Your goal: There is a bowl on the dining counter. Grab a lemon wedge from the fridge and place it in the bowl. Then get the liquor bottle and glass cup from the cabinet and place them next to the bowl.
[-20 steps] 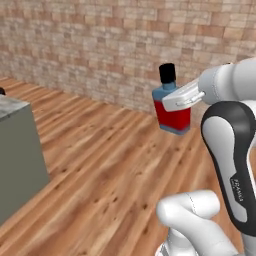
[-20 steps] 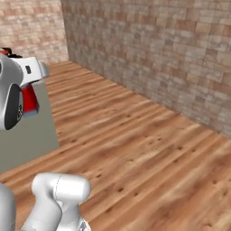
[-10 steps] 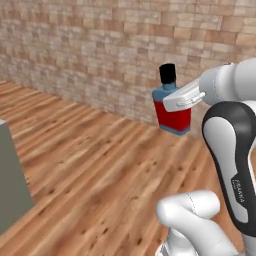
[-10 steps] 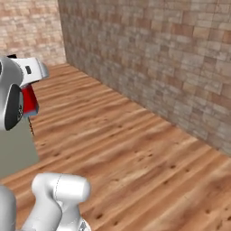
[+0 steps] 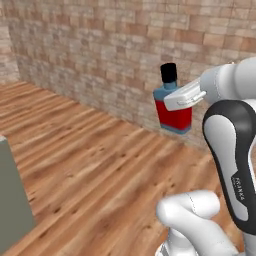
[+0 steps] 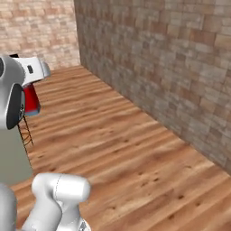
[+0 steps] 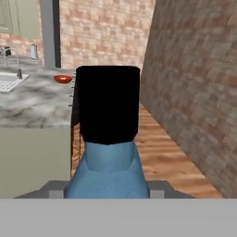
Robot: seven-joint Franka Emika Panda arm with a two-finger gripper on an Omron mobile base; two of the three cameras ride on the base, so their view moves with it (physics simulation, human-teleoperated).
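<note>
The liquor bottle [image 5: 173, 107], red with light blue shoulders and a black cap, hangs upright in the air, and my gripper [image 5: 184, 98] is shut on its body. From the right base view the bottle's red side [image 6: 30, 99] shows just under the hand [image 6: 32, 71]. In the hand view its black cap and blue shoulders [image 7: 107, 157] stand close in front. Beyond it lies the dining counter [image 7: 37, 104] with its marble top, and a small red bowl [image 7: 62, 79] sits near the counter's end. The lemon wedge is out of view.
A brick wall [image 5: 100, 60] runs along the wooden floor [image 5: 85, 165] ahead. The counter's sage-green base [image 5: 11, 200] stands at the left, with a black stool [image 6: 26, 131] against it. An inset sink [image 7: 7, 82] with a steel tap lies further along the counter.
Both base views have swung, so the camera moved: the counter's green base has slid towards the left edge and the wall has shifted. The bottle stays held the same way.
</note>
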